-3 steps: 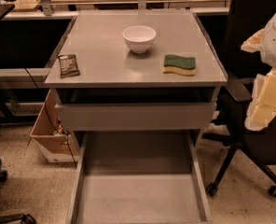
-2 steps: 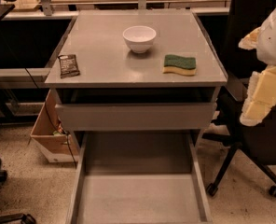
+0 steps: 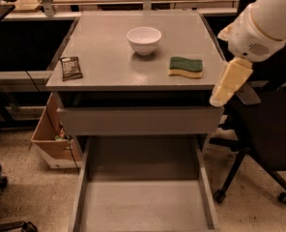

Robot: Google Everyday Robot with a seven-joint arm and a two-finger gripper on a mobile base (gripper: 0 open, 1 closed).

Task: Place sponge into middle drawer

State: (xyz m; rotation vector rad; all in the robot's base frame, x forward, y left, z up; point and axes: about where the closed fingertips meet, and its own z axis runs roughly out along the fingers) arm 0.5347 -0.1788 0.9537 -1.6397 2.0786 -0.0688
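While the hand (image 3: 220,98) hangs off the tabletop's (image 3: 109,57) right edge (fully open), the sponge (image 3: 186,66) lies flat on the tabletop near it, long axis left-right, rough green face over wavy yellow foam. Middle drawer (image 3: 143,207), smooth grey metal, stands open below.

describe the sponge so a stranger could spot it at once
Start at the grey cabinet top above the open middle drawer. On its right part, between the white bowl and the pincer hanging past the right edge, lies the sponge. It alone is green on top and yellow beneath; the dark wrapper sits far left.
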